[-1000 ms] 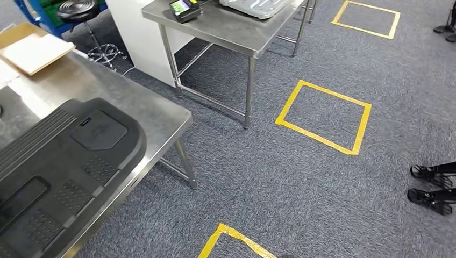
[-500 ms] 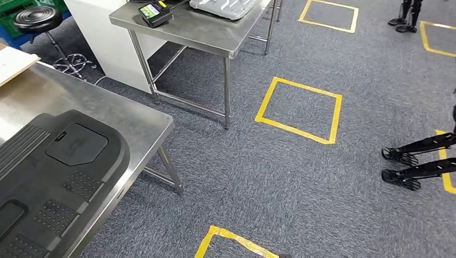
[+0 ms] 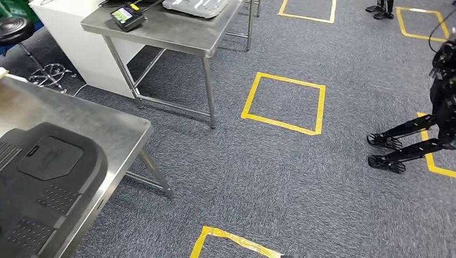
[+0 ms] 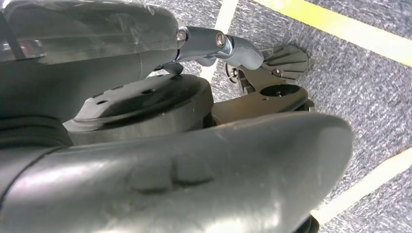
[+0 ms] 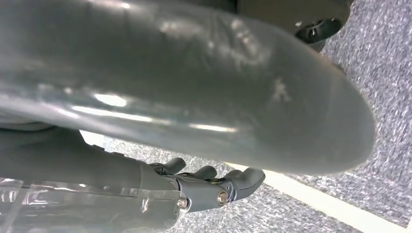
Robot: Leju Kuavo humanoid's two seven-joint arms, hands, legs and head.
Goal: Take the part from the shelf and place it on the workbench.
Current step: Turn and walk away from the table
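The black moulded part (image 3: 43,185) lies flat on the steel workbench (image 3: 121,126) at the lower left of the head view, its ribbed and dimpled top face up and its rounded end close to the bench's near corner. Against the picture of a second ago the whole scene has slid leftward, so the camera has turned; the part sits on the bench as it did before. In the left wrist view the left hand (image 4: 228,46) hangs over grey carpet (image 3: 279,177) crossed by yellow tape, fingers loosely bent and holding nothing. In the right wrist view the right hand (image 5: 214,184) likewise hangs above carpet and a pale tape line, fingers curled a little apart and holding nothing. Beyond the bench stands a second steel table (image 3: 177,29) carrying a small device with a lit screen (image 3: 125,16) and a grey tray (image 3: 196,6). Yellow taped squares (image 3: 283,102) mark the floor, and at the right edge more of another dark robot (image 3: 430,118) has come into sight
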